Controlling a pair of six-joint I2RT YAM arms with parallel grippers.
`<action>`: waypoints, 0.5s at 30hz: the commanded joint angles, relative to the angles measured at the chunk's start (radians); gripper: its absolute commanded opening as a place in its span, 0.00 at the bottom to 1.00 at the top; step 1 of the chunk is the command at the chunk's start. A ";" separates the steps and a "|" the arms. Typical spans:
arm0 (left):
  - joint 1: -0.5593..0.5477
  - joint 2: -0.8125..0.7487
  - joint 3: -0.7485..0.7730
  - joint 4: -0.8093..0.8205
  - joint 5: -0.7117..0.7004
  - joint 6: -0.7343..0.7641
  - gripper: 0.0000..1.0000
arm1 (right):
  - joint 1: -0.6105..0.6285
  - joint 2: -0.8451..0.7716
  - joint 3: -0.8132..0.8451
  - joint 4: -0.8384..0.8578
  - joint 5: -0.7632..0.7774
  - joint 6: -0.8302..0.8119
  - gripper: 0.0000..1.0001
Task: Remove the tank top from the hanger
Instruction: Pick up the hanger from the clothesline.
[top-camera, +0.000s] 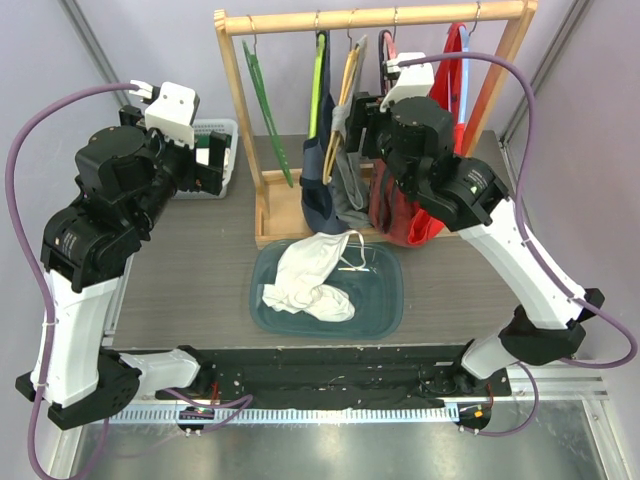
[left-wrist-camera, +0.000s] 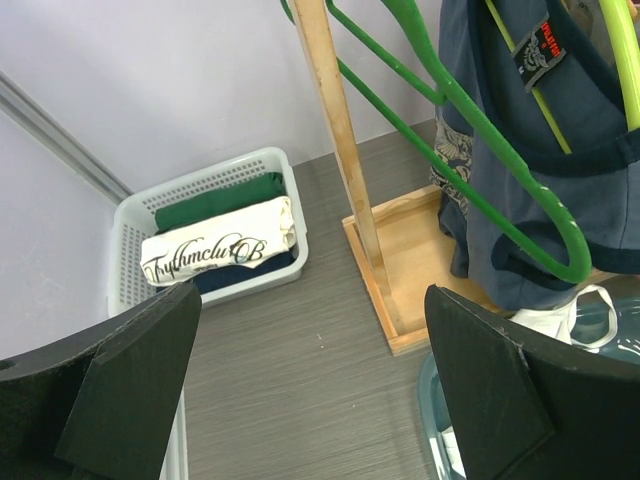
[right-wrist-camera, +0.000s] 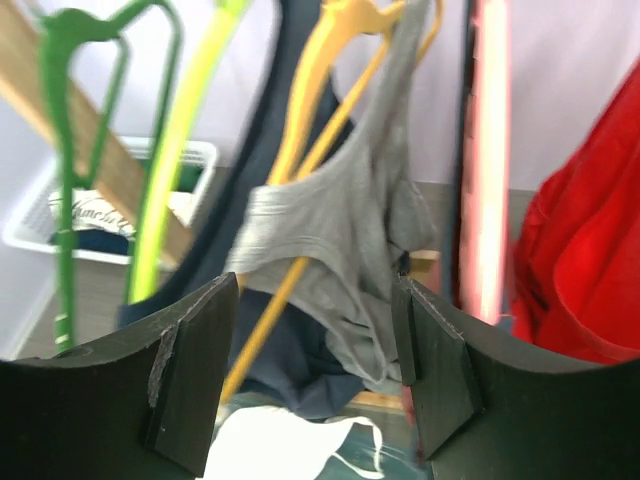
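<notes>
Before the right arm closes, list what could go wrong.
1. The gray top hangs bunched on the yellow hanger; a pull by the open right end effector may drag the hanger along too.
2. The navy top hangs right beside it and might get pinched as well.
3. The red garment crowds the right side and could snag.

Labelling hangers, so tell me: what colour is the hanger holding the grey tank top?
The hanger is orange-yellow, clearest in the right wrist view.
</notes>
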 joint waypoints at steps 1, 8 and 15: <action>0.007 -0.006 0.003 0.013 0.020 -0.009 1.00 | 0.073 0.011 0.113 0.060 -0.030 -0.035 0.70; 0.016 -0.014 -0.005 0.010 0.031 -0.013 1.00 | 0.211 0.267 0.435 -0.027 0.109 -0.144 0.72; 0.018 -0.026 -0.020 0.011 0.025 -0.007 1.00 | 0.219 0.269 0.352 -0.047 0.240 -0.092 0.77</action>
